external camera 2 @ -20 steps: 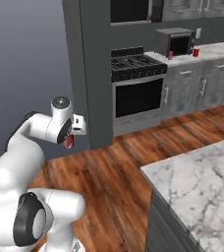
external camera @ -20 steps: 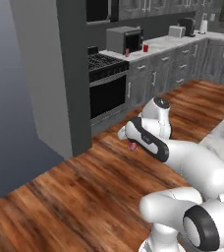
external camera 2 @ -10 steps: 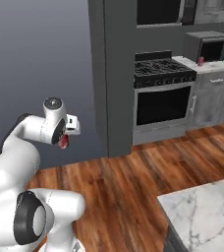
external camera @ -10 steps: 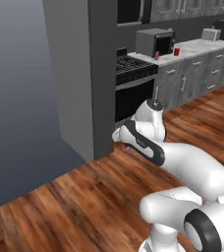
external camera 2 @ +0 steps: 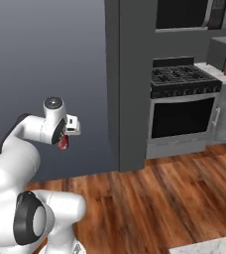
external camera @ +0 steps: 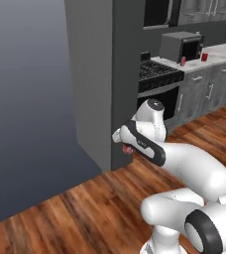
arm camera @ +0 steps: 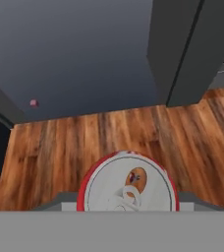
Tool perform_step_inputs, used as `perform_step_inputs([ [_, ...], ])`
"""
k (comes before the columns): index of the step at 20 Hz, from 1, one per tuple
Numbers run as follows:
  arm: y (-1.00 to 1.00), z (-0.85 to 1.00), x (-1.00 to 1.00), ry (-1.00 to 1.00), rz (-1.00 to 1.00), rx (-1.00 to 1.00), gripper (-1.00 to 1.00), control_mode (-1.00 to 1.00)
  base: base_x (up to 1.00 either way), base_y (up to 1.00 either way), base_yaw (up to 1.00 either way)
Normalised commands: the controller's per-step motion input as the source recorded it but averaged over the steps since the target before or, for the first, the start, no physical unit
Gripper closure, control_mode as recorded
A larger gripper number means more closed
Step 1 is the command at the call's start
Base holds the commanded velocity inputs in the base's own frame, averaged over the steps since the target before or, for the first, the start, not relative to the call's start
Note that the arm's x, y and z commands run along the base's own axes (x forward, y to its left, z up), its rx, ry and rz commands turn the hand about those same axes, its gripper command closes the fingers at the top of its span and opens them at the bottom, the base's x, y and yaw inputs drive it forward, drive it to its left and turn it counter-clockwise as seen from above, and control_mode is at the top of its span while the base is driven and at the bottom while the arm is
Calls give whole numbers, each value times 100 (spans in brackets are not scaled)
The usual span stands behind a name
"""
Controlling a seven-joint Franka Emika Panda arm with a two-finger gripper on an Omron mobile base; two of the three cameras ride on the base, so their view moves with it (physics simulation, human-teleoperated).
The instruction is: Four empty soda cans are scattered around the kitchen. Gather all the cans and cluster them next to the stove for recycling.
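Red soda can [arm camera: 127, 183] is gripped in the pincer [external camera 2: 63, 143] above the wood floor [external camera 2: 159, 198]; it could be jolted loose before the stove [external camera 2: 184, 82] is reached

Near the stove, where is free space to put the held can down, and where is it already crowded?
The gripper holds a soda can. Free: the wood floor before the stove, and the counter further right, past the cans by the countertop oven. Crowded: the counter right of that oven, where two red cans stand. The stove top is covered by grates.
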Motion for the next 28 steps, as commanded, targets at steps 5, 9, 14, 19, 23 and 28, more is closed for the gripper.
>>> perform_step_inputs([
  [5,0,0,0,0,0,0,100,100,72,-16,15],
  [9,0,0,0,0,0,0,100,100,67,-24,11],
  [14,0,0,0,0,0,0,100,100,22,-45,-12],
  [19,0,0,0,0,0,0,100,100,16,-31,-43],
  [23,0,0,0,0,0,0,100,100,24,-23,-45],
  [28,0,0,0,0,0,0,100,100,25,-16,-49],
])
